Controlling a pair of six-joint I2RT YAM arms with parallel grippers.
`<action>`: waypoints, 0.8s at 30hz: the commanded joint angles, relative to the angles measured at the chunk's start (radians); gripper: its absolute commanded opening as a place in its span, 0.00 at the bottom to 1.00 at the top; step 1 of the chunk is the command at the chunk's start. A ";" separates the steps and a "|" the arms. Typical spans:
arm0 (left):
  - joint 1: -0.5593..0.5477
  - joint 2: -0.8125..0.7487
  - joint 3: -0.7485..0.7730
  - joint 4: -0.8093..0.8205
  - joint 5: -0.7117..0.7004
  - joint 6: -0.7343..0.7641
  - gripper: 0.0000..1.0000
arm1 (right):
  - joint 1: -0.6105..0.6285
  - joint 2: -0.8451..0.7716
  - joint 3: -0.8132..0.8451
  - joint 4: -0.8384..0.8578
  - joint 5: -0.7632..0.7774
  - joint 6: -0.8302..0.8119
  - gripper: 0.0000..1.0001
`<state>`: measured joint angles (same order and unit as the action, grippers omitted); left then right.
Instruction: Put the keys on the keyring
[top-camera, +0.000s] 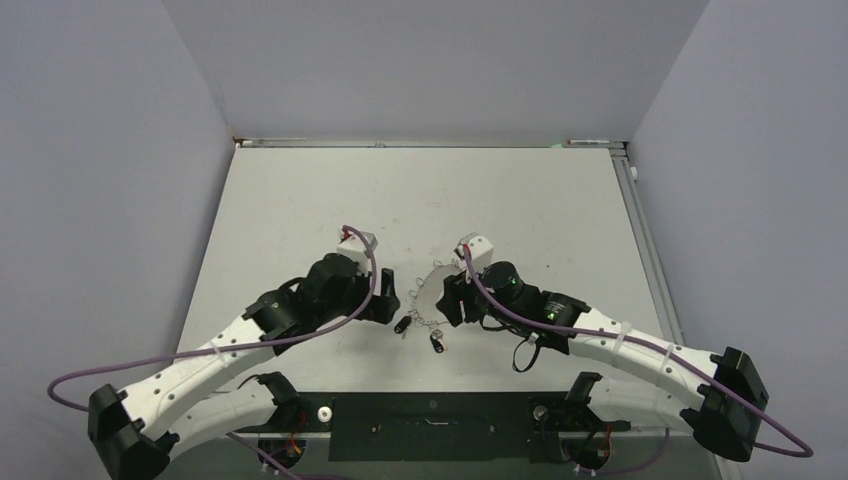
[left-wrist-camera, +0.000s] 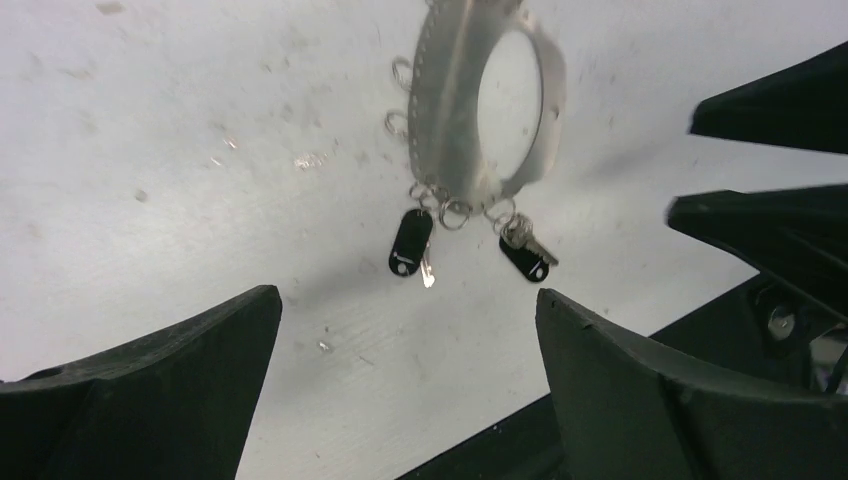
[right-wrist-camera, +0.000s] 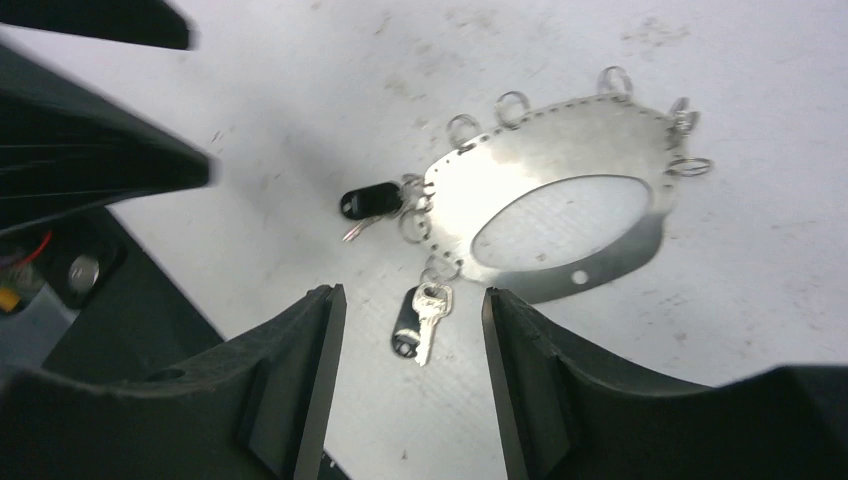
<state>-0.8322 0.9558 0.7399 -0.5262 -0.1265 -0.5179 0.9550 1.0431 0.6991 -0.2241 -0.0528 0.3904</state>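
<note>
From above, both arms bend inward and reach low over the table (top-camera: 300, 200), the left gripper (top-camera: 387, 302) and right gripper (top-camera: 448, 300) facing each other across the keyring (top-camera: 430, 280), which lies flat with the keys (top-camera: 401, 324) at its near rim. The left wrist view shows its fingers (left-wrist-camera: 180, 380) spread wide, holding nothing, the keyring (left-wrist-camera: 440, 100) beyond them. The right wrist view shows its jaws apart and empty, one key (right-wrist-camera: 415, 320) lying between the tips.
</note>
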 joint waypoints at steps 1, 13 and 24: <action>-0.003 -0.174 0.074 -0.098 -0.220 0.083 0.97 | -0.033 0.047 -0.034 0.102 0.170 0.096 0.52; 0.022 -0.421 -0.040 -0.027 -0.391 0.185 0.96 | -0.055 0.414 -0.010 0.313 0.140 0.214 0.52; 0.100 -0.358 -0.017 -0.037 -0.302 0.205 0.96 | -0.143 0.674 0.099 0.387 0.096 0.050 0.46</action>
<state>-0.7704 0.5888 0.6960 -0.5808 -0.4644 -0.3317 0.8467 1.6508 0.7471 0.1261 0.0498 0.5304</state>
